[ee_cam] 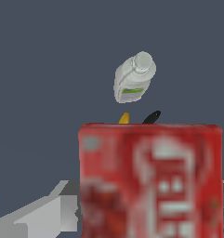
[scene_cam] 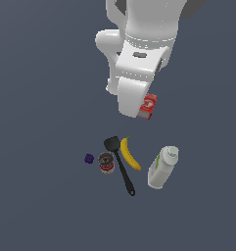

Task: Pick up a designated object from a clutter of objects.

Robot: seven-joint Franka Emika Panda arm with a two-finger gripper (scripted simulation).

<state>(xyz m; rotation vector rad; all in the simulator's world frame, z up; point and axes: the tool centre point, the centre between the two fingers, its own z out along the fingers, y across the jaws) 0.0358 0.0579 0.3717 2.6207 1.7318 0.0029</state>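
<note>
The red box with a white label (scene_cam: 149,106) is between my gripper's jaws, partly hidden under the white arm (scene_cam: 136,73) in the exterior view. It fills the lower middle and right of the wrist view (ee_cam: 150,181), where my gripper (ee_cam: 150,209) is shut on it, with a grey finger (ee_cam: 55,209) showing at each side. The box sits apart from the rest of the clutter, and it appears held above the floor. The clutter lies lower in the exterior view.
On the dark floor lie a yellow banana (scene_cam: 130,153), a black spatula (scene_cam: 121,165), a small red-and-dark can (scene_cam: 106,163), a tiny purple piece (scene_cam: 89,158) and a white bottle (scene_cam: 163,166). The bottle also shows in the wrist view (ee_cam: 133,78).
</note>
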